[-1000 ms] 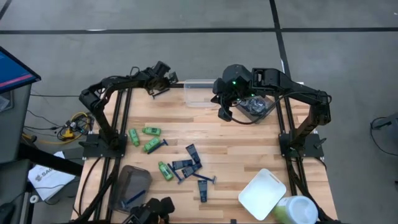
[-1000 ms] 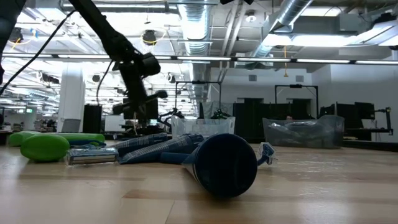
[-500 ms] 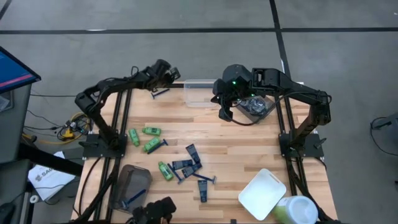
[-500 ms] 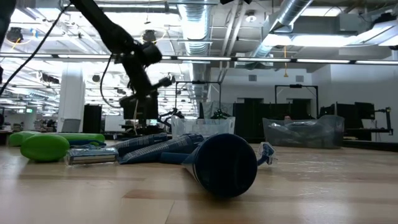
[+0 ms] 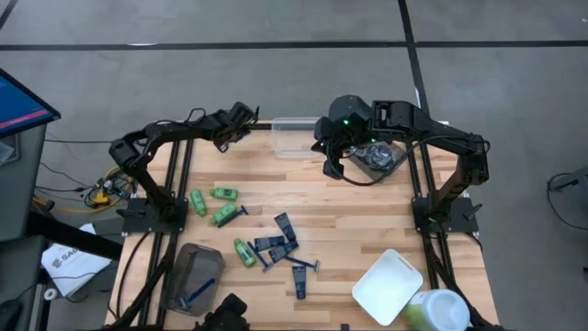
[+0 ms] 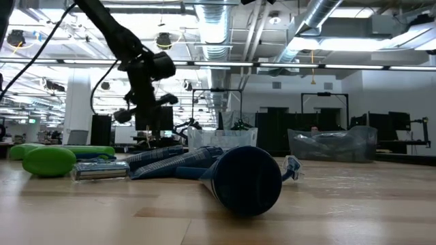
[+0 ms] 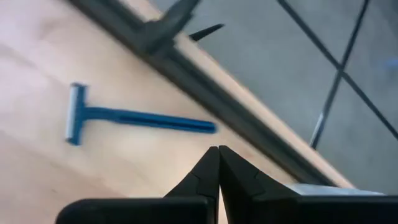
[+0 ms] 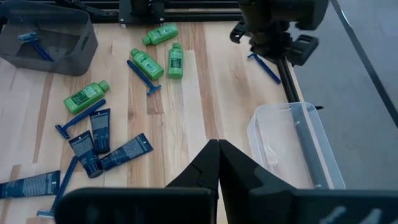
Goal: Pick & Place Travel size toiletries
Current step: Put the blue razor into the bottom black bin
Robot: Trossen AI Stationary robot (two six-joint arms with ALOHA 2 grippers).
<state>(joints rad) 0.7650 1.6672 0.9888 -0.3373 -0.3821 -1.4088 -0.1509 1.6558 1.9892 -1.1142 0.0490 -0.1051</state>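
Travel size toiletries lie loose on the wooden table: green mini bottles [image 5: 223,193] [image 5: 244,252], navy tubes [image 5: 285,228] and blue razors [image 5: 303,264]. One more blue razor [image 7: 140,118] lies flat near the table's far left edge [image 8: 264,67]. My left gripper [image 7: 218,149] hovers shut just beside that razor's handle end, holding nothing [image 5: 237,121]. My right gripper [image 8: 218,144] hangs shut and empty high above the far middle of the table [image 5: 333,170].
A clear tub [image 5: 292,136] stands at the far edge between the two grippers. Another clear tub [image 5: 378,158] with items in it sits at the far right. A grey tub [image 5: 195,276] holding a razor is at the near left, a white tub [image 5: 388,287] at the near right.
My left gripper has rolled about its own axis and shifted a little toward the table's left edge along the far edge, staying shut. The razor below it has stayed flat on the table.
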